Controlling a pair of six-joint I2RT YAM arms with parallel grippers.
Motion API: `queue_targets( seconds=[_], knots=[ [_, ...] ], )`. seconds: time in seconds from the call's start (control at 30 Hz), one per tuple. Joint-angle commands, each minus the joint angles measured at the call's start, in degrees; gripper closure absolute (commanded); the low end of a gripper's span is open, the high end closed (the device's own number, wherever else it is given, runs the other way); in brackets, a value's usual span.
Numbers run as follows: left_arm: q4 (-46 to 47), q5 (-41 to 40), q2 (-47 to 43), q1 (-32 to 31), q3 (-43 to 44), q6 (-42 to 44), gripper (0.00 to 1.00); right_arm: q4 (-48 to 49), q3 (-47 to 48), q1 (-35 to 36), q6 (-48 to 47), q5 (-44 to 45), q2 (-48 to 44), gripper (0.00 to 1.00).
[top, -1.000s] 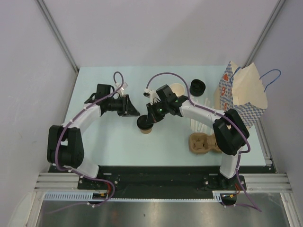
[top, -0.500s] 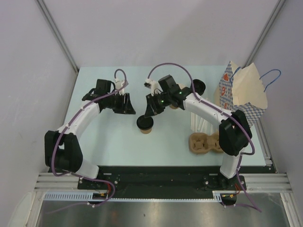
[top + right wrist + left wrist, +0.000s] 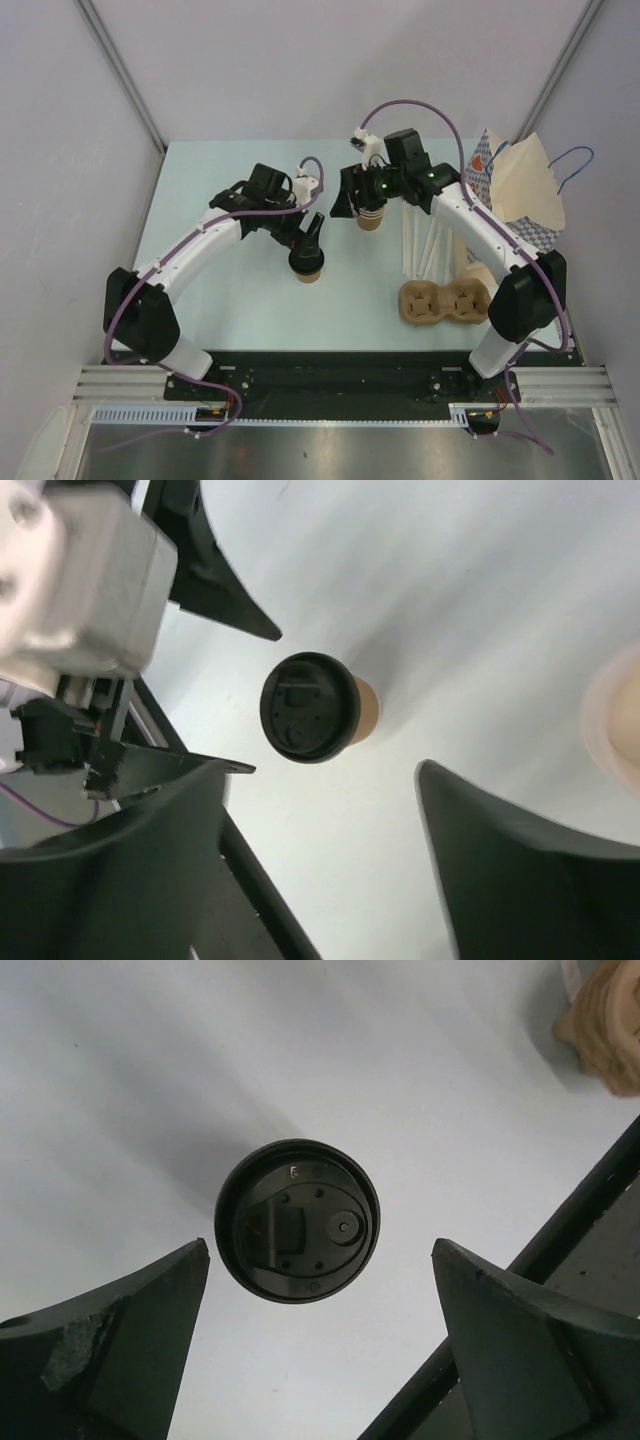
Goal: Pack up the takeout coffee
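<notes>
Two arms hover over the counter (image 3: 250, 300), and neither holds anything. Near the counter's middle the coffee (image 3: 307, 263) stands upright with its lid on. Just at its 12 o'clock hangs the left gripper (image 3: 307, 238). Its wrist view shows the jaws spread wide, with the lid (image 3: 297, 1220) between the tips and touching neither. At the coffee's 1 o'clock, by the cup stack (image 3: 372, 221), is the right gripper (image 3: 350, 205), jaws likewise wide apart and empty.

I judge the step in hand to be the approach for the grasp: the coffee is not yet picked up. Next, the left jaws should drop past the lid to the paper wall, close gently and lift straight. The coffee then goes toward the carrier (image 3: 442, 303) at 4 o'clock or the bag (image 3: 520, 195) at 2 o'clock.
</notes>
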Motion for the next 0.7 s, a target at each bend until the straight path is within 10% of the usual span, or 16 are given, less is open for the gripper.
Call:
queue_targets(
  seconds=[0.0, 0.67],
  knots=[
    [-2.6, -3.5, 2.2, -2.1, 1.9, 3.0, 0.00, -2.5, -1.0, -2.2, -1.8, 1.4, -5.2, 0.06],
    [-1.1, -10.1, 6.0, -5.7, 1.3, 4.3, 0.02, -3.7, -2.7, -5.2, -0.8, -1.1, -7.2, 0.01]
  ],
)
